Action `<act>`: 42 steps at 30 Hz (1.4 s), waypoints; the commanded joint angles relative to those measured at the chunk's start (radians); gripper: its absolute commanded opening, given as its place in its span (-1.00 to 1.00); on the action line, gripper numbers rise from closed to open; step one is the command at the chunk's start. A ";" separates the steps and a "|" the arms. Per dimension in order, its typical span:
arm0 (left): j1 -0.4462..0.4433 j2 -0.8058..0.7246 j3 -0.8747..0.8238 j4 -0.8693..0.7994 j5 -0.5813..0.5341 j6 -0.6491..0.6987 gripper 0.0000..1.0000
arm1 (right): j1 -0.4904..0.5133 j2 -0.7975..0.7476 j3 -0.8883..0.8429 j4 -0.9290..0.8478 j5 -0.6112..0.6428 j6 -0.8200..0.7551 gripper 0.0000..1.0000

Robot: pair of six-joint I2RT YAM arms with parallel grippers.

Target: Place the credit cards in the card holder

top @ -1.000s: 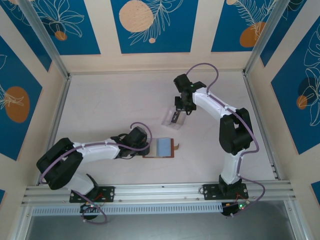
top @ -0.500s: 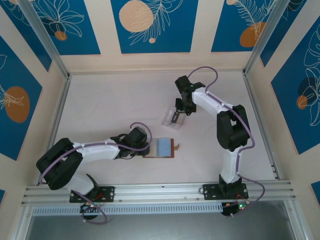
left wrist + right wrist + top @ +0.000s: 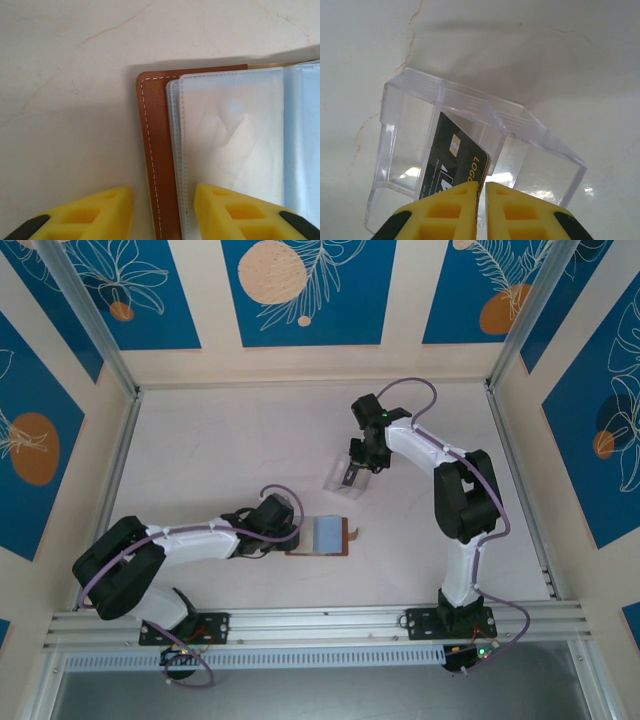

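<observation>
Your left fingers [image 3: 205, 210]: apart, straddling left edge of card holder [image 3: 322, 535], one over bare table [image 3: 65, 100], other over clear sleeves [image 3: 230, 130]; nothing pinched. Holder lies open and flat, front-centre of table, long axis left-right, snap tab [image 3: 351, 533] pointing right. Behind, to right: clear stand [image 3: 338, 478], dark credit card [image 3: 452, 160] on edge inside, leaning, chip face up; its long axis unclear. Your right fingers [image 3: 470, 205]: almost closed, pinching card's near edge.

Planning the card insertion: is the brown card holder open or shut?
Open. The card holder lies spread flat, its pale clear sleeves facing up over the brown cover.
</observation>
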 commanded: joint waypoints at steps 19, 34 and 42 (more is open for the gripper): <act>-0.009 0.042 -0.041 0.012 0.018 0.008 -0.24 | -0.029 -0.070 -0.067 0.071 -0.155 0.028 -0.94; -0.009 0.034 -0.047 0.009 0.014 0.006 -0.24 | -0.027 -0.033 -0.036 0.086 -0.199 0.029 -0.91; -0.009 0.034 -0.047 0.010 0.015 0.006 -0.24 | -0.027 -0.033 -0.033 0.098 -0.215 0.041 -0.81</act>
